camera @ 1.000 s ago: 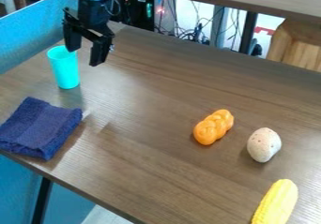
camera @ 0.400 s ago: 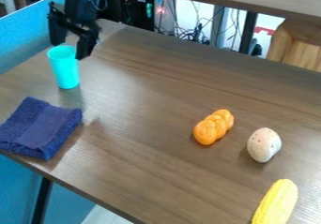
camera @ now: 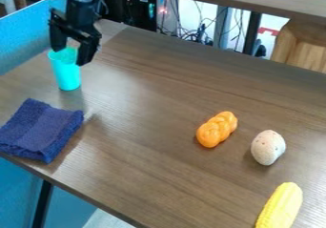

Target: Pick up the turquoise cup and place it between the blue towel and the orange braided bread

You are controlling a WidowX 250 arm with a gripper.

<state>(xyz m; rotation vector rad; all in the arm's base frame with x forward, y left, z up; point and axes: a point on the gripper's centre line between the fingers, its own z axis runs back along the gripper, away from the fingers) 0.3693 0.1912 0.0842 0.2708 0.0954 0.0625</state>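
At ten o'clock on the counter (camera: pixel 159 174), the black gripper (camera: pixel 71 56) has its jaws spread wide at the rim of the upright turquoise cup (camera: pixel 67 74); contact is unclear. The folded navy towel (camera: pixel 41 132) lies near the edge toward eight o'clock. A broad stretch of wood separates the cup from the orange braided bread (camera: pixel 217 129) and speckled egg (camera: pixel 267 147) at four.

Yellow corn (camera: pixel 280 207), cut off at the bottom edge.

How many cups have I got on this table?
1: the turquoise cup, standing upright at the view's upper left, beyond the navy cloth, with the gripper open at its rim.
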